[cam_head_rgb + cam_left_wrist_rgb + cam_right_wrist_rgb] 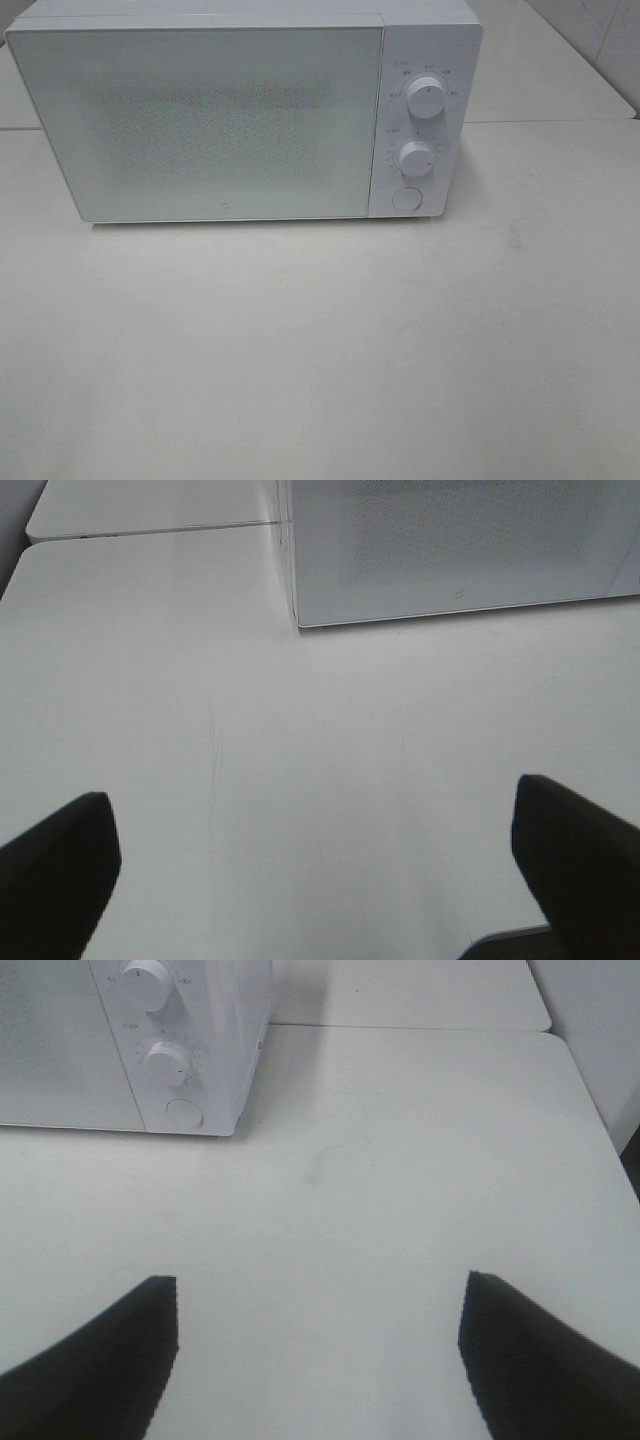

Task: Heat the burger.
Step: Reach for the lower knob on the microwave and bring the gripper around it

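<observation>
A white microwave (200, 120) stands at the back of the table with its door shut. It has two round knobs (426, 97) and a round button (406, 197) on its right panel. The burger is not in view in any frame. My left gripper (315, 850) is open and empty above bare table, in front of the microwave's left corner (440, 550). My right gripper (320, 1345) is open and empty above bare table, in front of the microwave's knob panel (165, 1060). Neither gripper shows in the exterior high view.
The white table (320, 350) has a seam to a second table behind it (400, 995). The table's right edge shows in the right wrist view (600, 1130). A tiled wall (600, 40) stands at the back right.
</observation>
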You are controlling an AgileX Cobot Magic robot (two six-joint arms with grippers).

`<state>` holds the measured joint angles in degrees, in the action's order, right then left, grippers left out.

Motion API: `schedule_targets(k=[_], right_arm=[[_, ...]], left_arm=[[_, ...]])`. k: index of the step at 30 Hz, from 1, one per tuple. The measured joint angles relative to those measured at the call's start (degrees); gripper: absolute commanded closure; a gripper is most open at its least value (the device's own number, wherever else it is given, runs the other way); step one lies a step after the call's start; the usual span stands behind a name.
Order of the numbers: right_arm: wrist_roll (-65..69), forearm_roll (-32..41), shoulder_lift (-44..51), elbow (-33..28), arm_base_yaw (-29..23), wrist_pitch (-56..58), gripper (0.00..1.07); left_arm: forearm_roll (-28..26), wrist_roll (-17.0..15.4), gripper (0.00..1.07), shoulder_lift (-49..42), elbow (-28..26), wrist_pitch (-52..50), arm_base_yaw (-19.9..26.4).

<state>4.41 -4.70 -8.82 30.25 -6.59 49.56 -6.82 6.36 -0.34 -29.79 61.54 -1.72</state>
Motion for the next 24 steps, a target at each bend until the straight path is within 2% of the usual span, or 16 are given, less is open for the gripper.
schedule_targets(k=[3, 5, 24], right_arm=[[0.0, -0.63, -0.86, 0.0, 0.0, -0.97, 0.32], [0.0, -2.58, -5.33, 0.0, 0.0, -5.39, 0.32], [0.0, -2.69, -24.87, 0.0, 0.0, -29.85, 0.32]], left_arm=[[0.0, 0.0, 0.07, 0.0, 0.0, 0.0, 0.0], [0.0, 0.0, 0.07, 0.0, 0.0, 0.0, 0.0], [0.0, 0.0, 0.07, 0.0, 0.0, 0.0, 0.0]])
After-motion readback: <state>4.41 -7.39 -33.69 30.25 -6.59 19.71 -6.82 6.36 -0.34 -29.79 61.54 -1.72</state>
